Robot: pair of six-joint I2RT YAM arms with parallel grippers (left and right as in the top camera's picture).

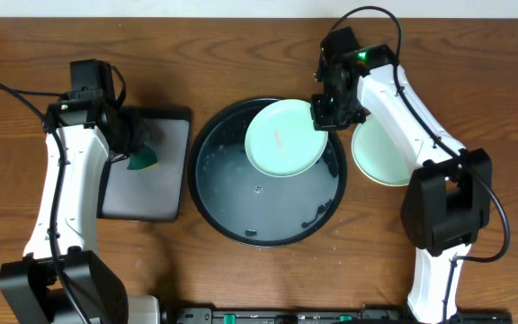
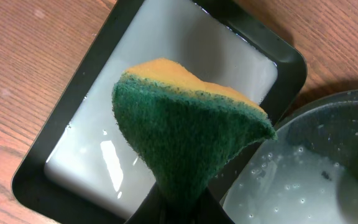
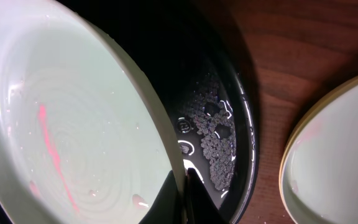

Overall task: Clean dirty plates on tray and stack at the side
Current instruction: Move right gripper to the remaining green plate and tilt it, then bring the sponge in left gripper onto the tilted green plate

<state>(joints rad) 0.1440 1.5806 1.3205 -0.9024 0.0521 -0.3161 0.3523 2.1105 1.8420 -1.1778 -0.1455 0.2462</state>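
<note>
On the wooden counter [image 1: 241, 54], the large round black rimmed tray [image 1: 241, 202] lies under a tilted pale mint round plastic plate [image 1: 281, 139], its right edge clenched in the right pincer [image 1: 320, 108]; the left pincer [image 1: 133, 144] grasps a green-and-orange sponge [image 2: 185, 137]

**Round tray in the middle, one neighbour on each side**

The round tray [image 1: 241, 193] sits mid-table [image 1: 241, 54]. A plate [image 1: 284, 138] hangs tilted over its far right part. Just left of the round tray lies the rectangular tray [image 1: 142, 193], with the sponge [image 1: 140, 162] above its middle. Right of the round tray, on the table, rests another plate [image 1: 378, 162], possibly stacked on a second; the right arm [image 1: 403, 108] crosses over it.
</note>
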